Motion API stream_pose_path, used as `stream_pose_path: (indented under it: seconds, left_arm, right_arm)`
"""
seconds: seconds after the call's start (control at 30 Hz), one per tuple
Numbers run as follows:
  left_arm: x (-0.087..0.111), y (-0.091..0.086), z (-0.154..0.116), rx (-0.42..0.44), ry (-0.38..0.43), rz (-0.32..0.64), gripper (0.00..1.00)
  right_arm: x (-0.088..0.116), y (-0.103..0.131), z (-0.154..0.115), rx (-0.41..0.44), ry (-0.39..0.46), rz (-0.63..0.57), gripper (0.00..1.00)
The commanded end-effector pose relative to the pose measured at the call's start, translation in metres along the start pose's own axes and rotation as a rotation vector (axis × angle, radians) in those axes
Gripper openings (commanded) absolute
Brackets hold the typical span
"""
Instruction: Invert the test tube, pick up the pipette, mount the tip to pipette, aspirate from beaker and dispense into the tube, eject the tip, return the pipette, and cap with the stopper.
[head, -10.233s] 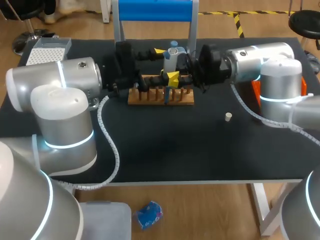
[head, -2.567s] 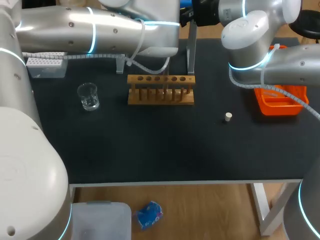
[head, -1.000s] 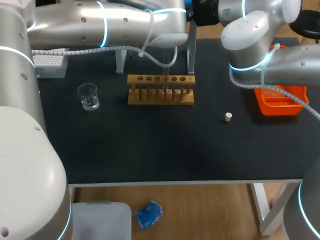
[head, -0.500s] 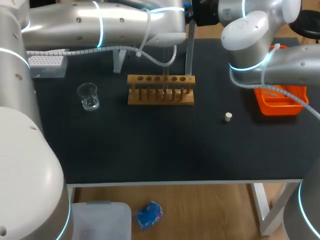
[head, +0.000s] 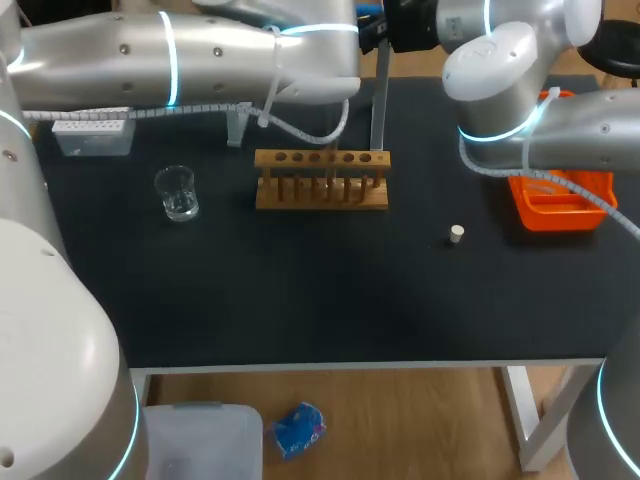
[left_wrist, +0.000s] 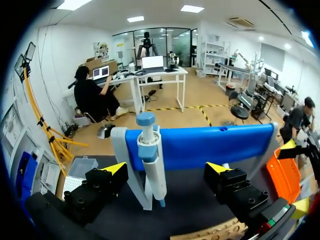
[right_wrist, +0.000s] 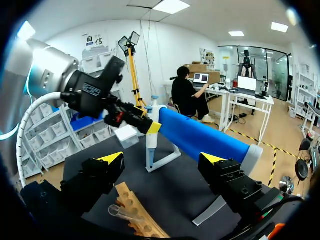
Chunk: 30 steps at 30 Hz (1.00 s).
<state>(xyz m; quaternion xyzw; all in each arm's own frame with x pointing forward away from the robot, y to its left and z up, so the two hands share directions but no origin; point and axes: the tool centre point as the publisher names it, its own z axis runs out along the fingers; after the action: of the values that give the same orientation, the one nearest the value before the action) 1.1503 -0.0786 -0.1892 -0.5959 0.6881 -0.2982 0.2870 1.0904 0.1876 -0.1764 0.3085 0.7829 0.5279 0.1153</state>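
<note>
1. On the blue stand (left_wrist: 210, 147): pipette (left_wrist: 152, 165) hangs upright, ungripped.
2. Left pincer (left_wrist: 167, 168) faces the stand, released, pipette just ahead, untouched.
3. Right pincer (right_wrist: 161, 158) beside the stand, released, empty.
4. Step looks like pipette return; next: back away from the stand, cap the tube with the stopper.

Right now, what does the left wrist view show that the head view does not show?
Only the left wrist view shows the pipette hanging on the blue stand, ahead of the open left gripper. Only the head view shows the beaker and the stopper on the table. Both show the wooden rack and the orange bin.
</note>
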Motion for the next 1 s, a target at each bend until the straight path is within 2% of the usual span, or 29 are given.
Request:
stream_pose_path:
  seconds: [0.03,0.2,0.33,0.6,0.77,0.8,0.83,1.0]
  left_arm:
    - [-0.009,0.010,-0.022,0.020,0.101,0.023,1.00]
    - [-0.008,0.013,-0.042,0.046,0.201,0.104,1.00]
    - [-0.005,0.017,-0.058,0.063,0.287,0.219,1.00]
    - [0.004,0.024,-0.084,0.088,0.471,0.379,1.00]
    - [0.015,0.033,-0.101,0.068,0.605,0.487,1.00]
    - [0.017,0.035,-0.104,0.058,0.612,0.505,1.00]
    - [0.017,0.036,-0.105,0.049,0.572,0.516,1.00]
    - [0.017,0.036,-0.105,0.049,0.572,0.516,1.00]
  right_arm:
    - [-0.001,0.000,0.000,0.002,0.002,0.000,1.00]
    - [-0.001,0.000,0.000,0.002,0.002,0.000,1.00]
    - [0.009,0.001,-0.013,0.037,0.070,-0.073,1.00]
    - [0.019,-0.007,-0.050,0.070,0.195,-0.179,1.00]
    - [0.031,-0.017,-0.072,0.095,0.297,-0.271,1.00]
    - [0.034,-0.018,-0.076,0.100,0.324,-0.280,1.00]
    - [0.034,-0.018,-0.076,0.100,0.324,-0.280,1.00]
    - [0.034,-0.018,-0.076,0.100,0.324,-0.280,1.00]
